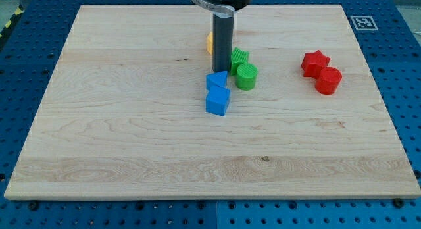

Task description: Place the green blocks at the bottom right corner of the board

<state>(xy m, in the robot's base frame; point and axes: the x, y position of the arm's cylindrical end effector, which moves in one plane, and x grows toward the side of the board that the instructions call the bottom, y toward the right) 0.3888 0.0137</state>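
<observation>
A pale wooden board [131, 124] is lying on a blue perforated table [26, 31], and most of the board's left half is showing only bare grain. Near the middle, a blue cube [218, 101] is sitting closest to the view's bottom, with a second blue block [216, 80], shape unclear, touching it just above. The dark rod is coming down from the view's top, and my tip [222, 72] is resting right at the upper edge of that second blue block, just left of the green blocks. A yellow block [210, 43] is peeking out behind the rod, mostly hidden. The arm is carrying no pincer, so nothing is being gripped. Just right of the rod, a green star-like block [239, 58] is touching a green cylinder [247, 77] below it; both are sitting near the board's centre, well apart from the bottom right corner. Further right, a red star-shaped block [315, 62] is touching a red cylinder [328, 80]. A black-and-white marker [362, 22] is sitting at the board's top right corner.
</observation>
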